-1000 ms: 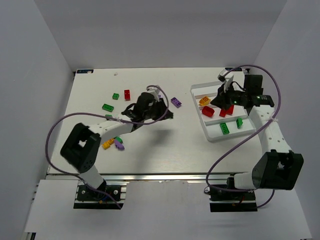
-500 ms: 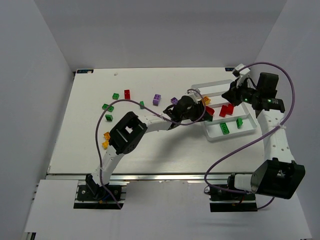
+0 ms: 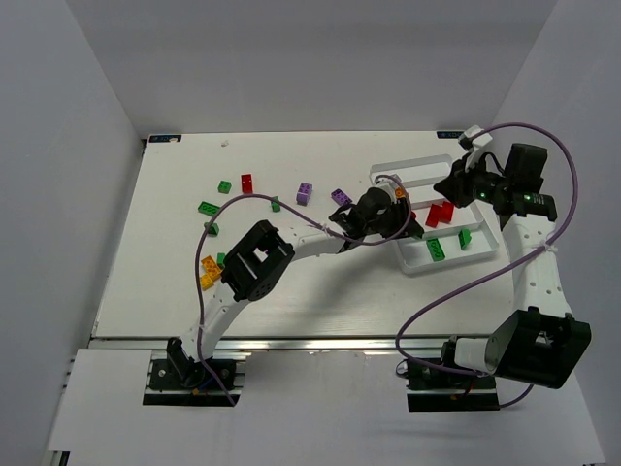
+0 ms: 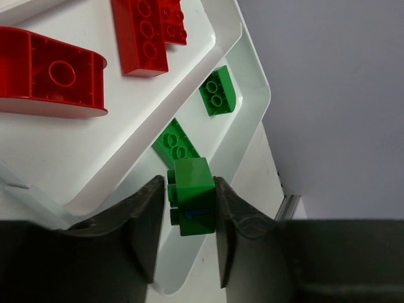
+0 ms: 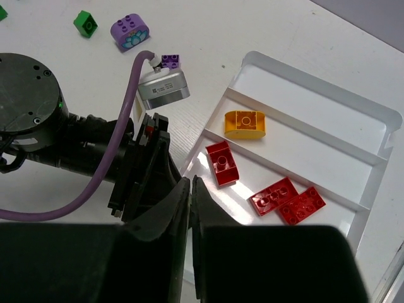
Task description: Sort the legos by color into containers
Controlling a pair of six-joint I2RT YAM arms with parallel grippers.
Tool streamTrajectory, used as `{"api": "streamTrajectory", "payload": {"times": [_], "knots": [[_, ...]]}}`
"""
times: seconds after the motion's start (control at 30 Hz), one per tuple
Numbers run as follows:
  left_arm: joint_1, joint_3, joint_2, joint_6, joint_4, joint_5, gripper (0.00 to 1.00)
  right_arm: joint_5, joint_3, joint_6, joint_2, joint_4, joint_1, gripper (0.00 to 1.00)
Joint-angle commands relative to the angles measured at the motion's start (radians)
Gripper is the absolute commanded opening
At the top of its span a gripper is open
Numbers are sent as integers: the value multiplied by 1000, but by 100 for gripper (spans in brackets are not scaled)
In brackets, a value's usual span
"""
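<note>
Legos lay partly sorted, some in the white tray (image 5: 303, 104) and the others loose on the counter (image 3: 320, 282). The left arm reached across to the tray's near left corner. The left gripper (image 4: 189, 192) was clenched on a green brick (image 4: 192, 202), holding it above the rim at the end of the compartment nearest the arms. A rounded green piece (image 4: 218, 91) and a flat green brick (image 4: 175, 142) lay in that compartment (the flat one just beyond the held brick in the left wrist view). The next compartment held three red pieces (image 5: 222, 164), two of them flat and side by side. A yellow-orange rounded piece (image 5: 245, 123) lay alone in the compartment beyond that.

The right gripper (image 5: 191, 189) hung above the tray's far side, closed to a bare slit with nothing between its fingers.

On the counter left of the tray lay a purple rounded piece (image 5: 129, 33), a small purple brick (image 5: 168, 60) and a small green cube (image 5: 85, 23). Farther left were a red brick (image 3: 246, 182), several green ones, and two orange bricks (image 3: 208, 264) beside the left arm's elbow.
</note>
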Motion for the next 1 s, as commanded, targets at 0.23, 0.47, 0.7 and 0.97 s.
{"api": "streamTrajectory", "payload": {"times": [0.23,0.47,0.7,0.97], "knots": [[-9,74,-33,38,-55,-55,58,-60,21,19,-24,32,-32,39],[-3,11,-143,95,-88,-133,56,-77,37,19,-32,51,-34,89],[73,-400,-494,127,-116,-362,33,-389,7,31,-29,153,-34,89],[162,-774,-916,147,-338,-555,68,-76,142,-35,149,31,248,61]]}}
